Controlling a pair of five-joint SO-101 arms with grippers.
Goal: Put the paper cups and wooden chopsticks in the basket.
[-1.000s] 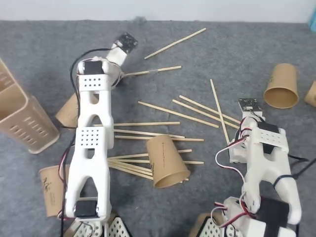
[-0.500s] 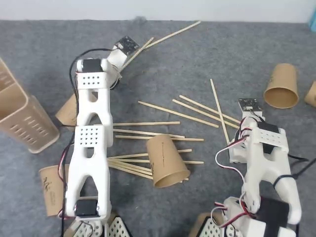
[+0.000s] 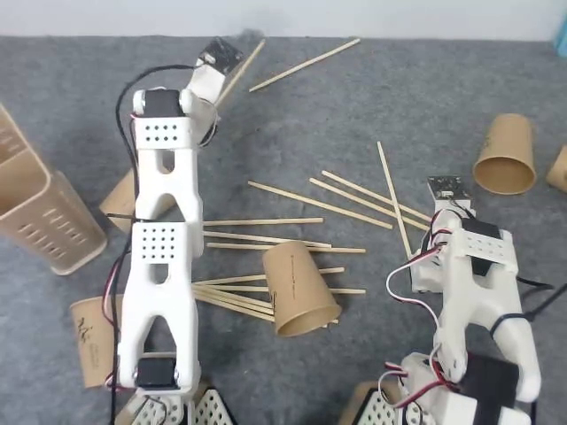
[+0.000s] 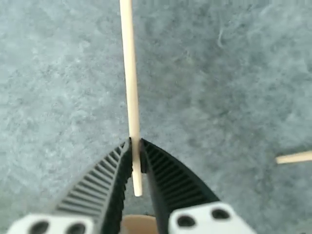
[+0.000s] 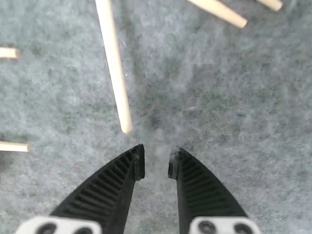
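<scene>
My left gripper (image 4: 135, 145) is shut on a wooden chopstick (image 4: 128, 73) close to one end. In the high view this chopstick (image 3: 248, 60) points toward the far edge of the table, past the left gripper (image 3: 215, 75). My right gripper (image 5: 156, 161) hovers low over the grey cloth, slightly open with nothing between its fingers, and a chopstick (image 5: 113, 63) lies just ahead of it. A paper cup (image 3: 299, 288) lies on its side over several chopsticks (image 3: 266, 239) mid-table. The tan basket (image 3: 35, 212) stands at the left.
More paper cups lie beside the left arm (image 3: 117, 199), at the front left (image 3: 89, 341) and at the right (image 3: 505, 152). A loose chopstick (image 3: 306, 64) lies at the far edge. Others (image 3: 363, 197) lie near the right arm (image 3: 474, 266).
The left gripper has lifted its chopstick off the cloth and swung toward the far edge, turning the stick from sideways to pointing away. The far loose chopstick shifted a little. The right arm stayed still.
</scene>
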